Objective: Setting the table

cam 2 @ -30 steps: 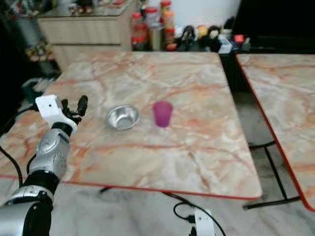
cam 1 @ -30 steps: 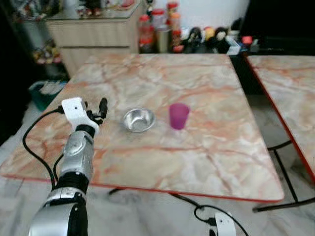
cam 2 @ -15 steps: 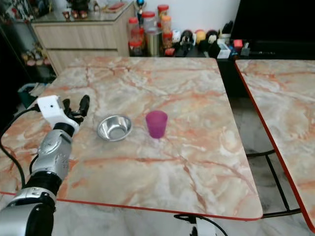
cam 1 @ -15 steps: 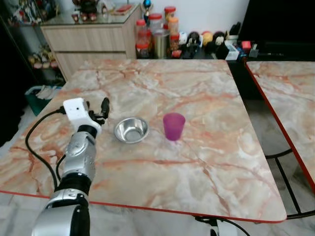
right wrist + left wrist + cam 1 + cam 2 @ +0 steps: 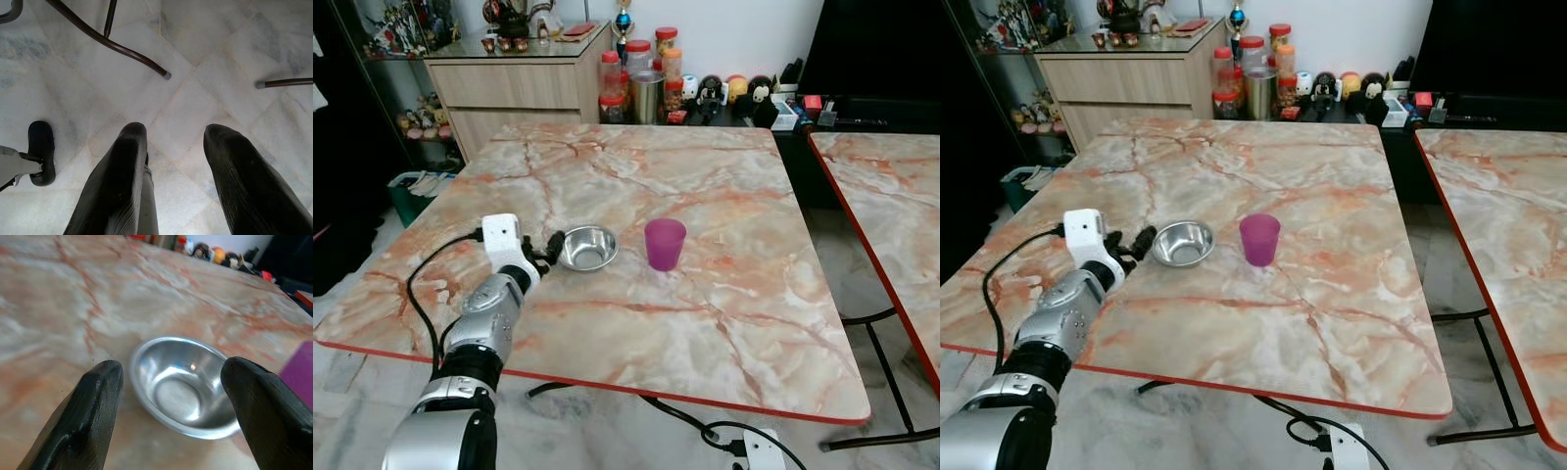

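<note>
Your steel bowl (image 5: 587, 247) sits upright near the middle of the marble table (image 5: 724, 294), purple cup (image 5: 664, 244) just beside it on its right, not touching. Your left gripper (image 5: 168, 396) is stretched forward low over the tabletop, fingers (image 5: 93, 406) spread wide, both still short of the bowl, to the left of its rim, not touching it. Your right gripper (image 5: 173, 161) hangs down toward the floor (image 5: 205, 44), fingers apart, holding nothing.
</note>
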